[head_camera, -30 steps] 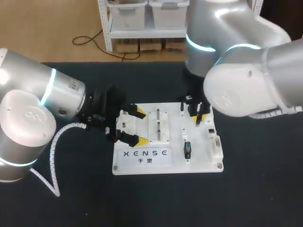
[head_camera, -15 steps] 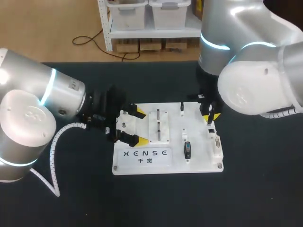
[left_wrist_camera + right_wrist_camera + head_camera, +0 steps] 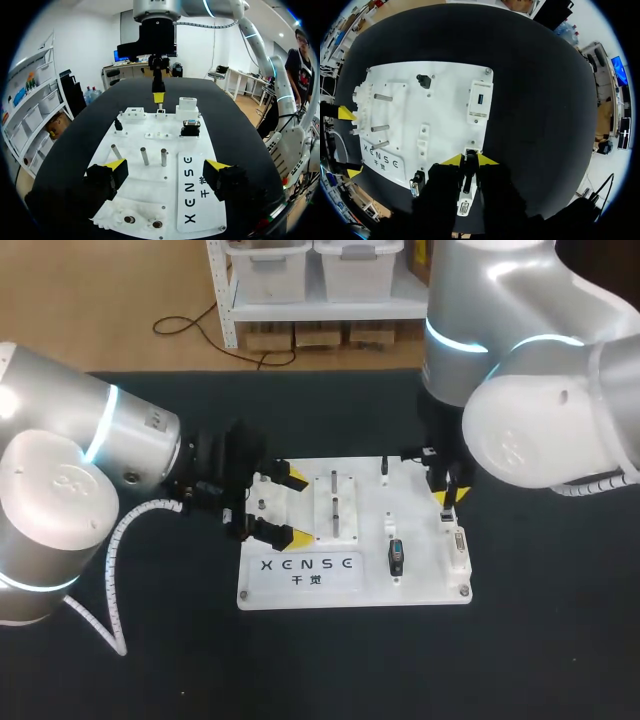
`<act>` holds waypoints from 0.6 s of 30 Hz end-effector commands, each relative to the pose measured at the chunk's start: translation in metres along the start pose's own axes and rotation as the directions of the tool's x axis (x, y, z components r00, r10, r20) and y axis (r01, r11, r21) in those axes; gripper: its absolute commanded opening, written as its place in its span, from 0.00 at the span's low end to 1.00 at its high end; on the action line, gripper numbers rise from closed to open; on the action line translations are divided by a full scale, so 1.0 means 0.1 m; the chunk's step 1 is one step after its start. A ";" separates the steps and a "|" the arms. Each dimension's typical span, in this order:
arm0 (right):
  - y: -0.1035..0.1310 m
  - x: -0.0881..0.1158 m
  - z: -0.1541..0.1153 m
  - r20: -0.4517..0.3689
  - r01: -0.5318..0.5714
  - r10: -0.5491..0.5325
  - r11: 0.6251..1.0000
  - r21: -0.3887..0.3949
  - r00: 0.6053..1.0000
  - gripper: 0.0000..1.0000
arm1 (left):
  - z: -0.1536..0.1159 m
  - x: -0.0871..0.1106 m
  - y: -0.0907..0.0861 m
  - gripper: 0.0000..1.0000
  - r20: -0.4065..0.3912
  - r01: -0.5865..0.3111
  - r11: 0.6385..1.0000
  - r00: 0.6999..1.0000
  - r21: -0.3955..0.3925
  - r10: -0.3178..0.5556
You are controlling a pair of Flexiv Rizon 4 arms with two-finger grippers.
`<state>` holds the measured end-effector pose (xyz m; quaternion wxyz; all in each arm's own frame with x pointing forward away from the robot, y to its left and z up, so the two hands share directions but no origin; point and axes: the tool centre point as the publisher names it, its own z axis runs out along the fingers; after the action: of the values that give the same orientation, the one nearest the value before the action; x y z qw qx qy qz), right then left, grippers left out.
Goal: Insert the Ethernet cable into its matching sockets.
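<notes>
At right of centre in the head view, over the right edge of the white board (image 3: 300,595): right pincer (image 3: 447,496), narrow, clamped on the Ethernet plug (image 3: 468,176). Dark and slim, that plug, pinched between the yellow tips, with the small white socket block (image 3: 471,149) just ahead. Dark lettering (image 3: 306,566) at the board's lower left, left unread. Left pincer (image 3: 292,508) wide, straddling the board's left edge, gripping nothing. Black desk (image 3: 540,640) beneath.

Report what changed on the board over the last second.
The right gripper, shut on the black Ethernet plug, moved toward the right edge of the white plastic board, ending over the small white socket there. The open left gripper and the board stayed put.
</notes>
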<state>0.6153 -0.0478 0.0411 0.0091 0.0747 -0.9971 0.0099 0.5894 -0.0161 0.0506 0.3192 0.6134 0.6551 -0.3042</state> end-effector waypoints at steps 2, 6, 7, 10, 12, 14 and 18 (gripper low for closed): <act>-0.01 0.00 0.02 -0.001 0.000 0.000 1.000 0.001 1.000 0.00 | 0.00 0.02 0.00 1.00 0.006 -0.003 1.000 1.000 -0.001 0.003; -0.01 0.00 0.04 -0.003 0.001 -0.001 1.000 0.001 1.000 0.00 | 0.00 0.02 0.00 1.00 0.006 -0.003 1.000 1.000 -0.001 0.003; -0.01 -0.01 0.05 -0.003 0.001 -0.001 1.000 0.001 1.000 0.00 | 0.00 0.02 0.00 1.00 0.006 -0.003 1.000 1.000 -0.001 0.003; -0.01 -0.01 0.05 -0.002 0.004 -0.004 1.000 0.000 1.000 0.00 | 0.00 0.02 0.00 1.00 0.006 -0.003 1.000 1.000 -0.001 0.003; 0.00 -0.01 0.06 -0.002 0.005 -0.005 1.000 0.000 1.000 0.00 | 0.00 0.02 0.00 1.00 0.006 -0.003 1.000 1.000 -0.001 0.003; 0.00 -0.02 0.07 -0.004 0.007 -0.007 1.000 0.000 1.000 0.00 | 0.00 0.02 0.00 1.00 0.006 -0.003 1.000 1.000 -0.001 0.003; -0.01 -0.02 0.08 -0.005 0.008 -0.008 1.000 0.004 1.000 0.00 | 0.00 0.02 0.00 1.00 0.006 -0.003 1.000 1.000 -0.001 0.003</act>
<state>0.6166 -0.0481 0.0342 0.0118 0.0791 -0.9967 0.0113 0.5894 -0.0161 0.0506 0.3192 0.6134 0.6552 -0.3042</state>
